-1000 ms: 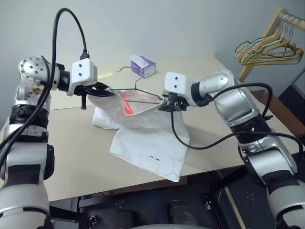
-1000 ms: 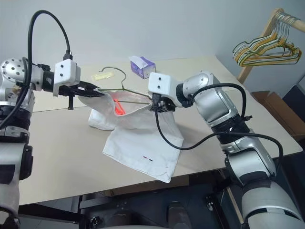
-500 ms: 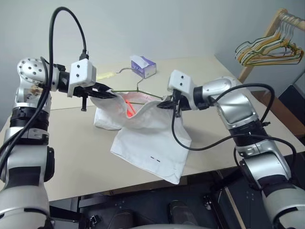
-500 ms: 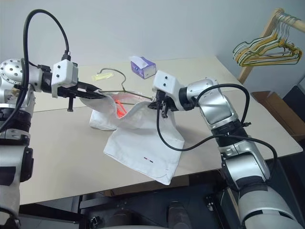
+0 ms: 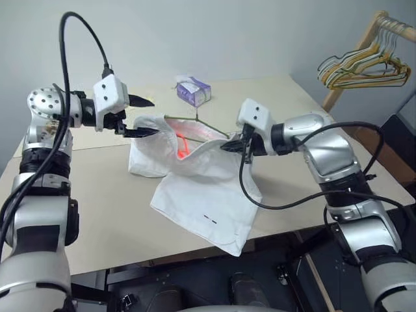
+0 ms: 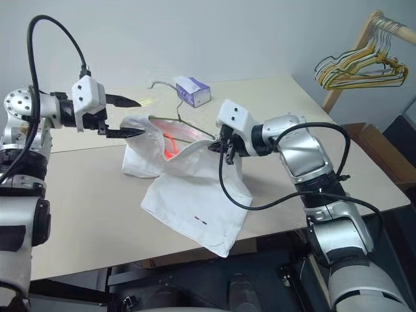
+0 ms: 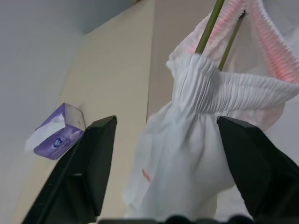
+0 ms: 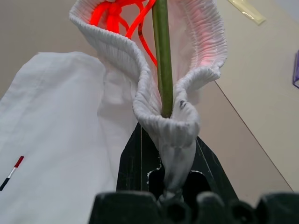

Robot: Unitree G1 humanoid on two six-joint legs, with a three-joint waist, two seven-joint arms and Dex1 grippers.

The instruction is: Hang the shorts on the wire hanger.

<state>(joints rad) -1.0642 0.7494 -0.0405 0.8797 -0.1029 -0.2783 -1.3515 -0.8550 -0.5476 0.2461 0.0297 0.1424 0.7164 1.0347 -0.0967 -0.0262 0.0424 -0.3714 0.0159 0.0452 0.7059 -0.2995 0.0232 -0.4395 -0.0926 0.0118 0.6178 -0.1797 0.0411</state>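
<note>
The shorts (image 5: 195,188) lie mid-table (image 5: 97,214), waistband lifted with the wire hanger (image 5: 195,122) threaded inside. The left pincer (image 5: 142,116) has just let go and gapes wide beside the waistband; the right pincer (image 5: 233,145) has just clamped on fabric and wire. Likely regrasping; open table lies left, the tissue box (image 5: 193,91) behind.

My left gripper (image 5: 144,115) was clamped on the waistband of the shorts (image 5: 201,195) a second ago; its fingers are now spread wide, and the band sits loose just ahead of them. My right gripper (image 5: 232,144), part open before, has pinched shut on the waistband's other end, rolled over and dropped slightly to the right.
</note>
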